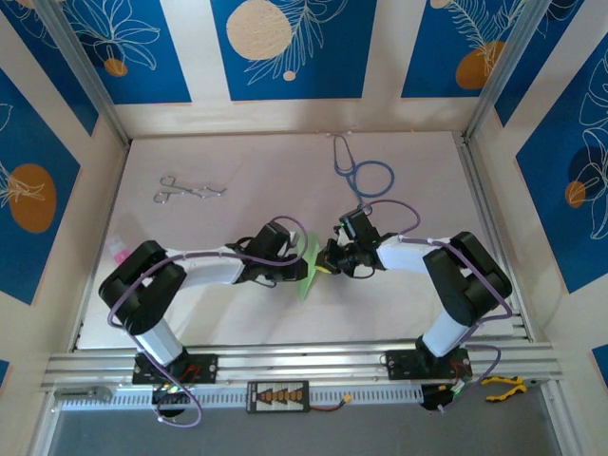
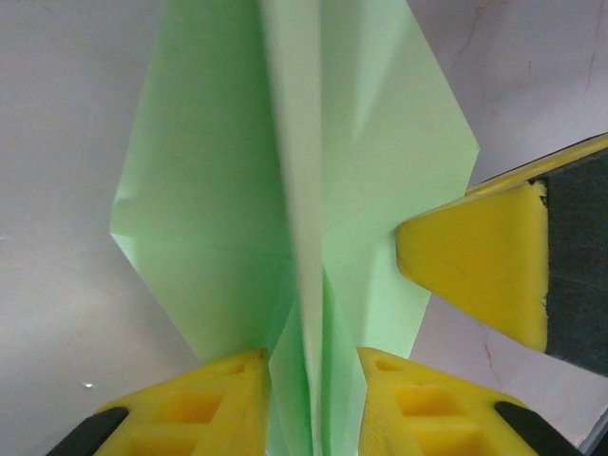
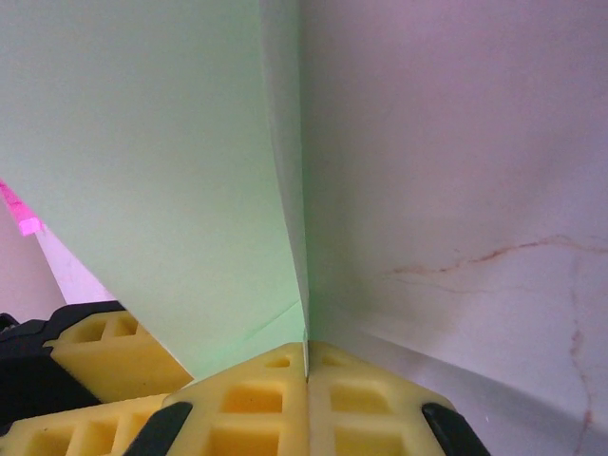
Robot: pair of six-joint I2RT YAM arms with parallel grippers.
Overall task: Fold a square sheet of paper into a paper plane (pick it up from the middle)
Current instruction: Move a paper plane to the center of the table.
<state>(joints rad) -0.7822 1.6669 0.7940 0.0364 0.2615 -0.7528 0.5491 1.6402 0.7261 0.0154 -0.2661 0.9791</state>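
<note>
The paper plane (image 1: 311, 261) is a pale green folded sheet held on edge above the table's middle, between my two grippers. In the left wrist view the paper plane (image 2: 218, 190) spreads out flat on both sides of a raised central ridge. That ridge runs down between the yellow fingers (image 2: 209, 399) of my left gripper (image 2: 313, 356), which stand apart on either side of it. My right gripper (image 3: 305, 344) is shut on the edge of the paper plane (image 3: 142, 142), its two pads pressed together. A right finger (image 2: 475, 266) lies against the paper's side.
A blue stethoscope (image 1: 366, 171) lies at the back right of the white table (image 1: 237, 171). Metal forceps (image 1: 188, 190) lie at the back left. A small pink thing (image 1: 119, 252) sits at the table's left edge, by the left arm's elbow.
</note>
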